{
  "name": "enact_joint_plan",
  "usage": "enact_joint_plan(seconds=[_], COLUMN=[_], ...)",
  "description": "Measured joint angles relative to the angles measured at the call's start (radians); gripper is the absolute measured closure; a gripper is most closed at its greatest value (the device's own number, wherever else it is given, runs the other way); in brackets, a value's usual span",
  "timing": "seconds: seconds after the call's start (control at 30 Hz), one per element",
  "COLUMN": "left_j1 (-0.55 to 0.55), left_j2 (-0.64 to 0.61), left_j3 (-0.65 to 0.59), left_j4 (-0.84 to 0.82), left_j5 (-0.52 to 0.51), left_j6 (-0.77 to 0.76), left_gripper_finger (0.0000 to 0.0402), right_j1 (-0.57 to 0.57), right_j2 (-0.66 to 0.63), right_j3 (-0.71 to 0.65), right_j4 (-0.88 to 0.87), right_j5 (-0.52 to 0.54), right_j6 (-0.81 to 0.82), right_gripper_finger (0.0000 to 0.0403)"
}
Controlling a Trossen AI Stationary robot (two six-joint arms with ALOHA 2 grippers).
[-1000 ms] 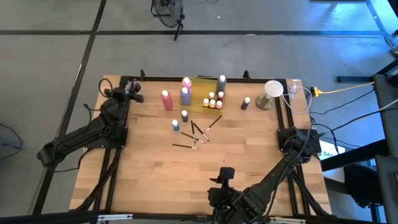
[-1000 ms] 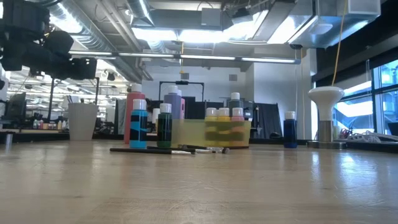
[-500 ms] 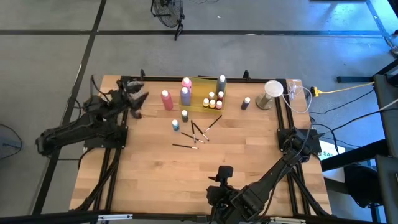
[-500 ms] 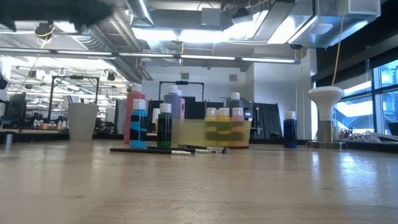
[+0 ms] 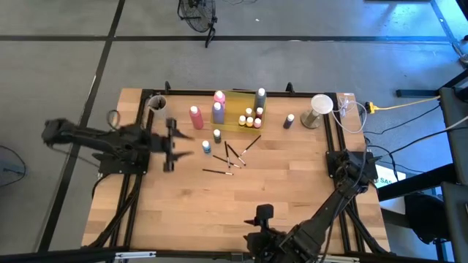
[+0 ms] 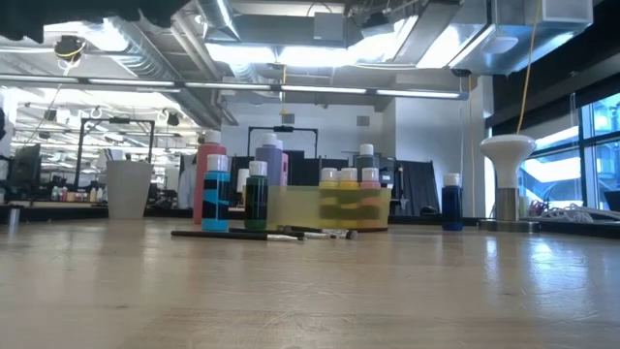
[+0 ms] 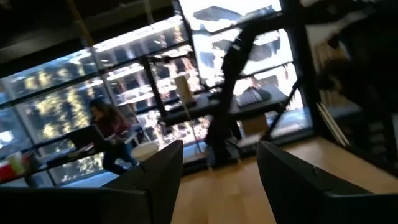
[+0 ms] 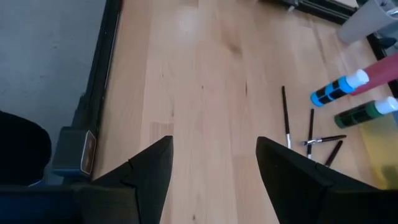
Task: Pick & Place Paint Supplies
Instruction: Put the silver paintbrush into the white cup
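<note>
Left gripper (image 5: 178, 144) out over the surface (image 5: 219, 212), jaws apart and empty, pointing toward the supply cluster. Right gripper (image 5: 262, 213) parked at the near edge, jaws also apart, holding nothing; its wrist view looks across bare wood to the brushes (image 8: 305, 134).

Where the supplies sit: pink bottle (image 5: 195, 117) and purple bottle (image 5: 218, 110) standing in the yellow tray (image 5: 238, 102), grey bottle (image 5: 261, 98) at the tray's far corner, a knot of small yellow and orange bottles (image 5: 250, 117) at the tray's edge. Blue bottle (image 5: 206, 147) and green bottle (image 5: 217, 136) stand free, just ahead of my left jaws. Brushes scattered flat just beyond them. Dark blue bottle (image 5: 289, 121) stands apart, near the pale cup (image 5: 319, 107).

My read: the reach is in hand, nothing picked yet. Blue bottle looks the nearest target. To do it well:
- Come in level, jaws straddling the body below the cap.
- Keep clear of the green bottle just beside; a nudge would likely topple it.
- Close only once centred; the tall narrow shape probably tips easily.
- Leave the brushes for later; flat, thin, hard to pinch.
</note>
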Motion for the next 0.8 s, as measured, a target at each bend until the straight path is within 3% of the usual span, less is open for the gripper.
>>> enact_joint_plan(seconds=[0.17, 0.37, 0.63, 0.8], left_j1=[-0.251, -0.435, -0.409, -0.322], left_j2=[0.219, 0.473, 0.798, 0.939], left_j3=[0.0, 0.103, 0.432, 0.622], left_j4=[0.111, 0.073, -0.369, -0.699], left_j5=[-0.228, -0.514, -0.554, -0.498], left_j6=[0.177, 0.194, 0.129, 0.075], left_gripper_finger=[0.0201, 0.0201, 0.0201, 0.0215], right_j1=[0.014, 0.018, 0.019, 0.02], right_j2=[-0.001, -0.001, -0.001, -0.001], right_j3=[0.0, 0.0, 0.0, 0.0], right_j4=[-0.003, -0.026, -0.028, -0.025], right_j5=[-0.01, -0.018, -0.018, -0.024], right_j6=[-0.032, -0.045, -0.062, -0.062], right_gripper_finger=[0.0169, 0.0169, 0.0169, 0.0169])
